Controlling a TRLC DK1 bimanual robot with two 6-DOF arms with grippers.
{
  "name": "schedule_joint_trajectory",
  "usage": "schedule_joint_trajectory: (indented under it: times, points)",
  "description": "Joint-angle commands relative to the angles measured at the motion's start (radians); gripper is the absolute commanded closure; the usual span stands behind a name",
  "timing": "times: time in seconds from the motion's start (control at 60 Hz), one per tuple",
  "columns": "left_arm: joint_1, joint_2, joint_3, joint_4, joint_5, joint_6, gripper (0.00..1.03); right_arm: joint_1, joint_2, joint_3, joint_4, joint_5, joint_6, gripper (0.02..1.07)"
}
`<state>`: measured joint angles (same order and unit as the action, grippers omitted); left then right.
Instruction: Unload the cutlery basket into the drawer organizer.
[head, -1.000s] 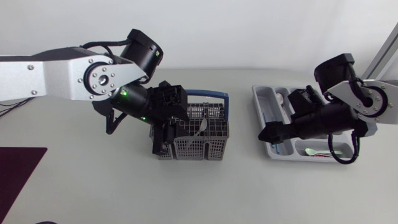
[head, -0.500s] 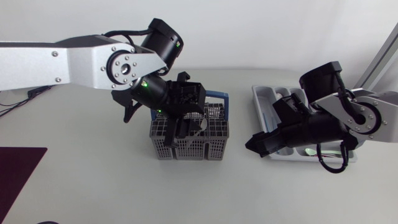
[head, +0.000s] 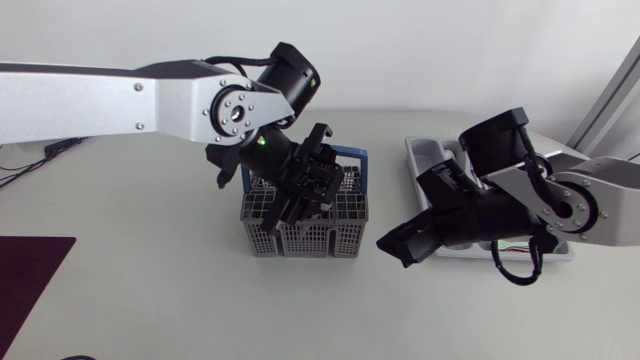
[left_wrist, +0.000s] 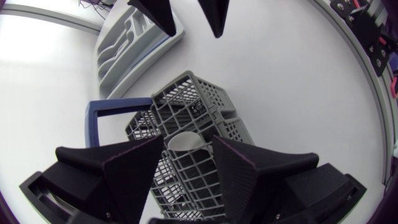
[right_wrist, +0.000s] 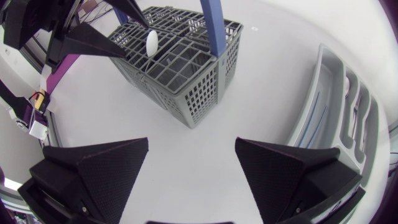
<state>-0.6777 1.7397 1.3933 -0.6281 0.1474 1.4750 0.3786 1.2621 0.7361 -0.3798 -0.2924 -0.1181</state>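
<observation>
Unloading unfinished: spoon (left_wrist: 185, 142) left in basket (head: 340, 235) at frame centre, between spread fingers of left gripper (left_wrist: 189, 152), not yet gripped. Right gripper (right_wrist: 191, 152) open, empty, over desk (head: 150, 300) between basket and organizer (head: 418, 152) at right. Organizer contents mostly hidden.

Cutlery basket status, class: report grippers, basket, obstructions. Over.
Left gripper open over the cutlery basket, spoon between its fingers, ungripped. Right gripper open, empty, between cutlery basket and drawer organizer. No obstruction seen.
</observation>
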Motion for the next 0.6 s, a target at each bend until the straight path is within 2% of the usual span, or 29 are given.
schedule_joint_trajectory:
  times: [0.0,0.183,0.267,0.4,0.433,0.583]
  points:
    - [-0.006,0.041,0.055,-0.027,-0.02,0.085,0.36,0.006,-0.001,-0.024,0.019,-0.008,-0.026,0.07]
    - [-0.013,0.083,0.127,-0.076,-0.069,0.139,0.37,0.006,0.014,-0.03,0.033,-0.008,-0.028,0.07]
    - [-0.019,0.096,0.15,-0.101,-0.072,0.156,0.44,0.006,0.019,-0.032,0.035,-0.008,-0.035,0.07]
    - [-0.023,0.106,0.167,-0.113,-0.081,0.173,0.44,0.006,0.023,-0.032,0.038,-0.008,-0.041,0.07]
    - [-0.023,0.11,0.17,-0.119,-0.085,0.183,0.48,0.006,0.023,-0.03,0.038,-0.008,-0.041,0.07]
    - [-0.023,0.115,0.17,-0.133,-0.086,0.199,0.53,0.006,0.031,-0.033,0.047,-0.008,-0.043,0.07]
